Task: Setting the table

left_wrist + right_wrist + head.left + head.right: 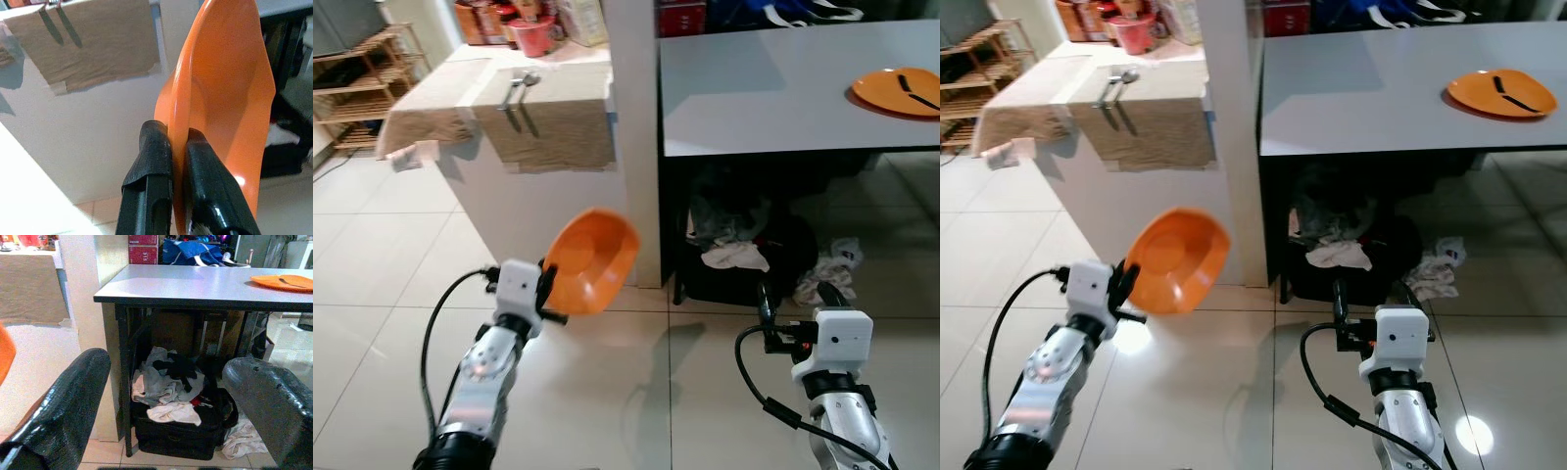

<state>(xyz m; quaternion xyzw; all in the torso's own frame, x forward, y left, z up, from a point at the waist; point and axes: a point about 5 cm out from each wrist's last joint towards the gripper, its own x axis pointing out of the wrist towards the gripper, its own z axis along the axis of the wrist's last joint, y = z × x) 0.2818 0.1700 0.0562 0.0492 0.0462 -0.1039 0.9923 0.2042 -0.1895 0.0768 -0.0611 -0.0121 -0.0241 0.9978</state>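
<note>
Left gripper (176, 161) is carrying an orange bowl (592, 259), jaws clamped on its rim, above the floor. Right gripper (161, 401) is idling, jaws apart. Next move: approaching the grey surface (754, 88), placing bowl near the orange plate (899, 91).

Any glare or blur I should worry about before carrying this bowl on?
Right eye view: bright glare spots on the floor tiles. Left wrist view: bowl and fingers soft, too close. Right wrist view: fingers blurred, table sharp. Eye views otherwise clear.

Head cameras look down; the right wrist view faces the grey table (195, 286).
</note>
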